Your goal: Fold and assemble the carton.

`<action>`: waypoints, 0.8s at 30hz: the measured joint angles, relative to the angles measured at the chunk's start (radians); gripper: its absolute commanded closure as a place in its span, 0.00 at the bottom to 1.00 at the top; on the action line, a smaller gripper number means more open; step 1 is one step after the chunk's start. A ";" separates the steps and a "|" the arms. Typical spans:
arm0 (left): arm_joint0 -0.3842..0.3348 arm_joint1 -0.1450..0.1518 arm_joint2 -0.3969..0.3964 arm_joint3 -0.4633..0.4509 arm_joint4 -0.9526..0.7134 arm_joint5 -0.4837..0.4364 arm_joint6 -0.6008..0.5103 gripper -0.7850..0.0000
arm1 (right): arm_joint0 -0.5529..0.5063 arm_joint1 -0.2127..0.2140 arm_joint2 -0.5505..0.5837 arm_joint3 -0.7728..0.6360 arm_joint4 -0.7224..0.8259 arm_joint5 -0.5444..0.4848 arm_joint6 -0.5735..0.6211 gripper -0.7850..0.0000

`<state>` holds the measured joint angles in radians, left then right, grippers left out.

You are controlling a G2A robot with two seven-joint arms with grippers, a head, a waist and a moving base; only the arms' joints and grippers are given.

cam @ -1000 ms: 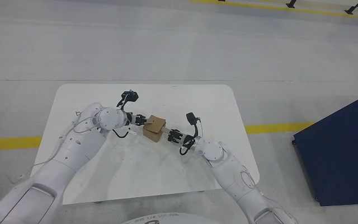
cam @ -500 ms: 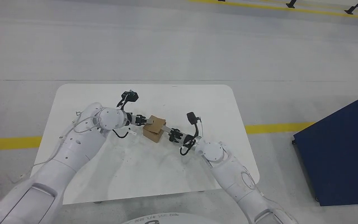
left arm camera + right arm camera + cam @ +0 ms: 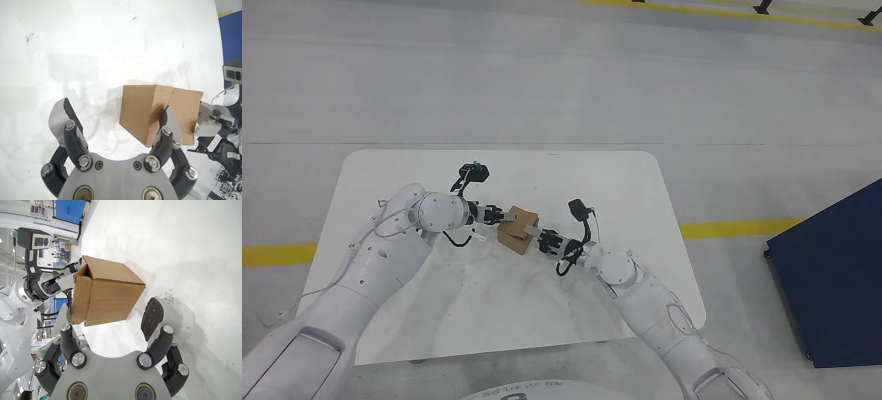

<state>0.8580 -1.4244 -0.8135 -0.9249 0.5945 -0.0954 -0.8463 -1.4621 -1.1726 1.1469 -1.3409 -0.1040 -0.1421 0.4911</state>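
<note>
Though both agape, left claw (image 3: pixel 116 106) and right claw (image 3: pixel 109 308), two in all, beside one carton (image 3: pixel 139 111).

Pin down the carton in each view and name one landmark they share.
Top view: carton between the left gripper and the right gripper.
Left wrist view: carton against one finger of the left gripper.
Right wrist view: carton just ahead of the right gripper.
Shared landmark: the white table.
</note>
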 measured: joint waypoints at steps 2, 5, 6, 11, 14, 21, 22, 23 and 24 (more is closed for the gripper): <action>0.000 0.000 0.000 0.000 0.000 0.000 0.000 0.02 | -0.003 0.000 0.001 -0.002 -0.001 -0.005 0.000 0.36; 0.000 -0.001 0.000 0.001 0.002 0.000 -0.002 0.03 | -0.007 0.001 0.004 -0.005 -0.003 -0.007 0.000 0.44; 0.000 -0.001 0.000 0.001 0.002 -0.001 -0.002 0.02 | -0.008 0.002 0.005 -0.006 -0.003 -0.008 0.000 0.45; 0.000 -0.002 0.000 0.002 0.003 -0.003 0.001 0.02 | -0.011 0.003 0.008 -0.010 -0.006 -0.008 0.002 0.49; 0.000 -0.002 -0.001 0.003 0.002 -0.001 0.001 0.03 | -0.010 0.003 0.008 -0.014 -0.007 -0.007 0.003 0.38; 0.002 -0.002 -0.001 0.003 0.003 -0.001 0.002 0.02 | -0.009 0.002 0.023 -0.015 0.040 -0.030 -0.005 0.25; 0.002 -0.003 -0.001 0.003 0.004 -0.002 0.002 0.02 | -0.006 0.001 0.024 -0.012 0.045 -0.025 -0.011 0.27; 0.002 -0.003 -0.001 0.003 0.005 -0.003 0.002 0.02 | -0.002 0.000 0.024 -0.009 0.047 -0.018 -0.015 0.28; 0.002 -0.003 -0.001 0.003 0.005 -0.004 0.002 0.02 | 0.002 -0.001 0.023 -0.006 0.051 -0.010 -0.018 0.30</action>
<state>0.8599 -1.4270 -0.8148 -0.9222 0.5993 -0.0991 -0.8441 -1.4598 -1.1736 1.1701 -1.3465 -0.0534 -0.1523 0.4731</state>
